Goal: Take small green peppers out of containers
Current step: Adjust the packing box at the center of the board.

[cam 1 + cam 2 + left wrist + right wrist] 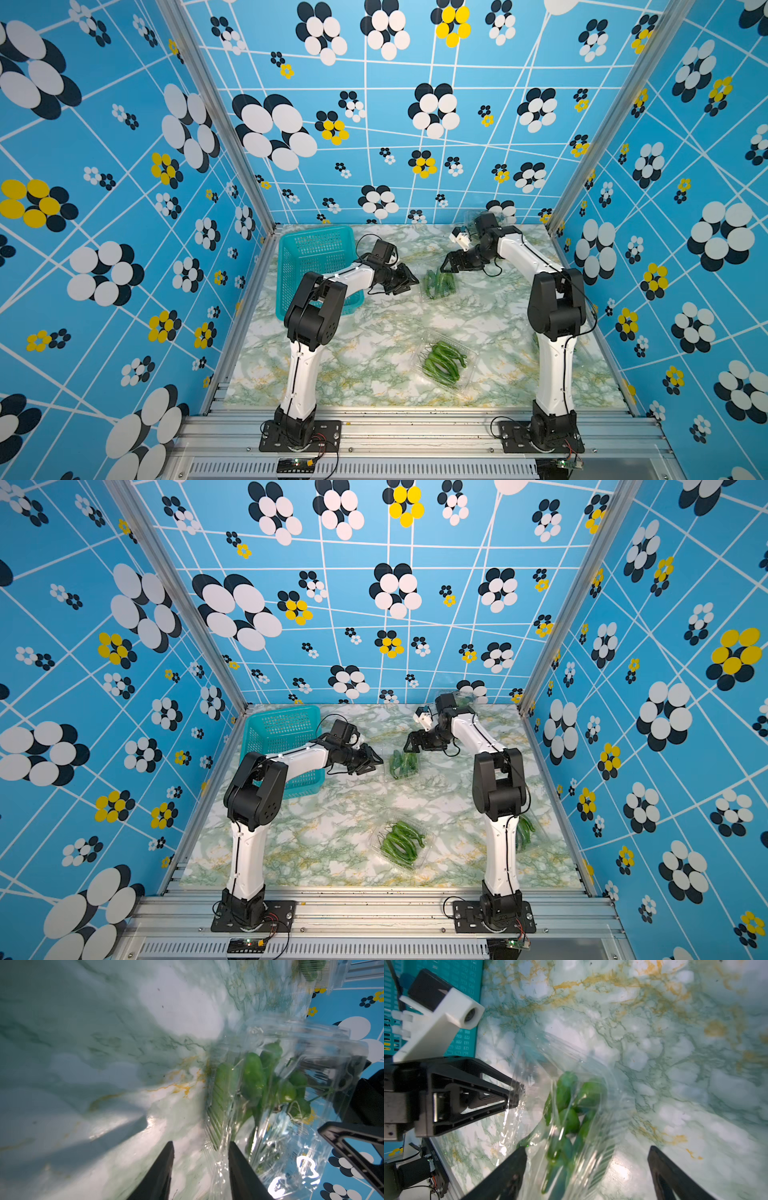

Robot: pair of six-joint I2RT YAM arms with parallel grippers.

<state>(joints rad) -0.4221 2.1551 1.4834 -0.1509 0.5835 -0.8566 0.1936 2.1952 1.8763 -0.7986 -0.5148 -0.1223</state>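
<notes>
Behind right arm (498, 854), peppers (525, 828) (half hidden)

The green, white and ochre marble-print tabletop (374, 328) is smooth and glossy, throwing bright glare. The transparent thin-plastic clamshell containers (291, 1157) are crinkled, ribbed along the sides and highly reflective, and the small green peppers (442, 361) have smooth, waxy-glossy skins. The teal perforated basket (309, 249) reads as moulded plastic with a dull sheen, the silver frame rails (415, 419) as grooved bare metal (aluminium extrusion by the look), the black wedge-shaped gripper fingers (160, 1172) as matt hard plastic, the white camera mount (440, 1016) as smooth satin plastic, and the blue flower-patterned walls (104, 166) as flat printed sheet.
</notes>
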